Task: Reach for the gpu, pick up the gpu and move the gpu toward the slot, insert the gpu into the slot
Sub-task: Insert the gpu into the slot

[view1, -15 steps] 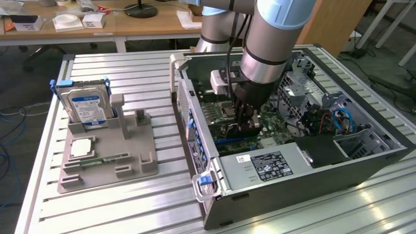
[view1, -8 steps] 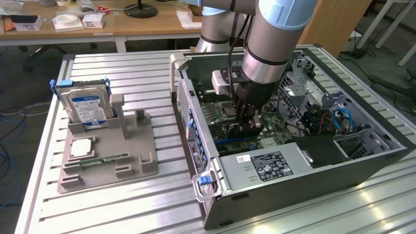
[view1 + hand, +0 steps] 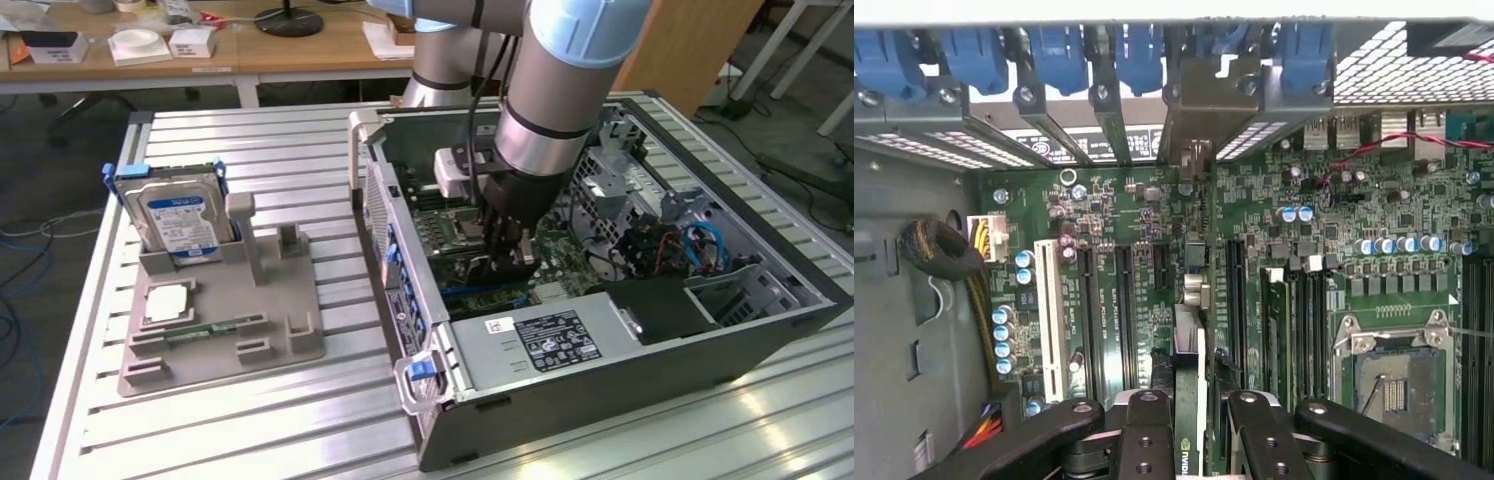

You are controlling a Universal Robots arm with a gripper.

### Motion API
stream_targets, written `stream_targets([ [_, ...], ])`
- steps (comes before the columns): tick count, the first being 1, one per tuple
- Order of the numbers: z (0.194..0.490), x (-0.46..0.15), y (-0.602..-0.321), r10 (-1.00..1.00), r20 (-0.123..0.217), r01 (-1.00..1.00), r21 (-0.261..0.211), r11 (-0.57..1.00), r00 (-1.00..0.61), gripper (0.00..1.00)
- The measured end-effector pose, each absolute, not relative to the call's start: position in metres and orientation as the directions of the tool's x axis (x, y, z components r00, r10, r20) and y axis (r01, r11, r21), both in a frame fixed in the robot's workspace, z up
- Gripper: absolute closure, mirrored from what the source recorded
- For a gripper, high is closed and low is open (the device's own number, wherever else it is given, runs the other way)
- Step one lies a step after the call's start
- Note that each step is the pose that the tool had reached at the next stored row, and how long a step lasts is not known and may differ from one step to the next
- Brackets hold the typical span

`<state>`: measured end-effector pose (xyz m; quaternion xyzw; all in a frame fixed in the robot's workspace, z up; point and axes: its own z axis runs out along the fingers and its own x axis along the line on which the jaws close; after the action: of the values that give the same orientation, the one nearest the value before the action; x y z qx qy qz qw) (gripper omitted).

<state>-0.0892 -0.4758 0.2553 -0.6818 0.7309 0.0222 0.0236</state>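
My gripper (image 3: 1195, 425) is shut on the gpu (image 3: 1190, 345), which I see edge-on as a thin upright card between the two black fingers (image 3: 1148, 415). Its silver end bracket (image 3: 1204, 100) stands against the case's rear openings. The card runs along the motherboard between the long black slots (image 3: 1234, 300), level with them; whether it is seated in a slot I cannot tell. In the exterior view the gripper (image 3: 511, 262) is low inside the open computer case (image 3: 601, 400), just above the green motherboard (image 3: 447, 215), and the card is mostly hidden behind the fingers.
A grey fixture (image 3: 220, 320) stands at the exterior view's left with a blue-labelled hard drive (image 3: 180, 220) upright in it and a narrow memory stick (image 3: 214, 328) standing on its long edge. Inside the case are the CPU socket (image 3: 1399, 385), a white slot (image 3: 1051, 310) and a cable bundle (image 3: 939, 250).
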Motion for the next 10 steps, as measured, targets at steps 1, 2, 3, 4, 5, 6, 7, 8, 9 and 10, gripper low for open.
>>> stream_targets([
  [1,0.2552,-0.0902,-0.4757,-0.995,-0.065,-0.998,0.000,0.069,-0.069,0.74],
  [2,0.2551,-0.0913,-0.4756,-0.996,-0.065,-0.998,0.000,0.069,-0.069,0.74],
  [3,0.2551,-0.0924,-0.4754,-0.996,-0.065,-0.998,0.000,0.069,-0.069,0.74],
  [4,0.2550,-0.0930,-0.4753,-0.996,-0.065,-0.998,0.000,0.069,-0.069,0.74],
  [5,0.2550,-0.0930,-0.4753,-0.996,-0.065,-0.998,0.000,0.069,-0.069,0.74],
  [6,0.2550,-0.0931,-0.4753,-0.996,-0.065,-0.998,0.000,0.069,-0.069,0.74],
  [7,0.2550,-0.0932,-0.4753,-0.996,-0.065,-0.998,0.000,0.069,-0.069,0.74],
  [8,0.2550,-0.0932,-0.4752,-0.996,-0.065,-0.998,0.000,0.069,-0.069,0.74],
  [9,0.2549,-0.0932,-0.4752,-0.996,-0.065,-0.998,0.000,0.069,-0.069,0.74],
  [10,0.2548,-0.0932,-0.4752,-0.996,-0.065,-0.998,0.000,0.069,-0.069,0.74],
])
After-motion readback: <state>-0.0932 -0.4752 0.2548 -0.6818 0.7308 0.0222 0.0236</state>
